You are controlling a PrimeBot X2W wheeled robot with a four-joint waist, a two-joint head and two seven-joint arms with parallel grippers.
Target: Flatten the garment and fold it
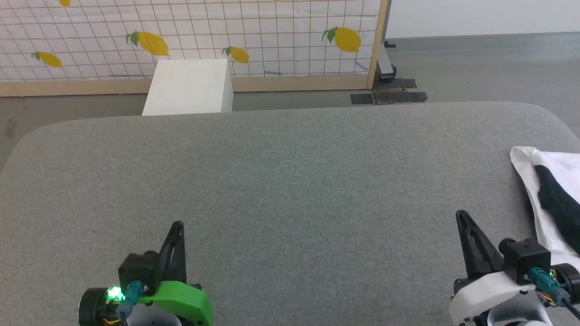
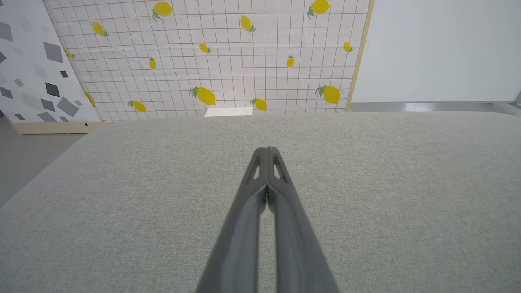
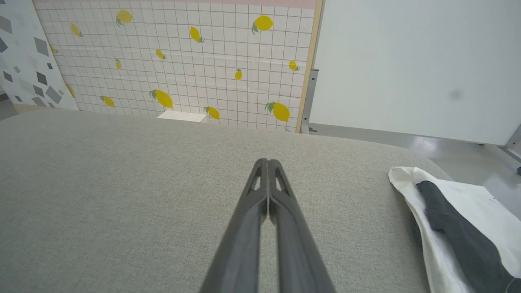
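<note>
Position and handling: soft white garment with black sleeve [image 1: 553, 199] lying at right edge of grey fabric-covered surface [image 1: 290, 181], just beside right pincer [image 1: 460, 213]; light, limp, probably best pinched at white corner. Both right pincer and left pincer [image 1: 178, 223] closed, empty.

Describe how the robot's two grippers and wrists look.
The left gripper and right gripper each have two long black fingers tapering to a point, with slotted cut-outs near the tips. The left has a bright green wrist shell beside a glowing green light; the right has a white wrist shell. Each carries a black camera block and a teal cable plug.
</note>
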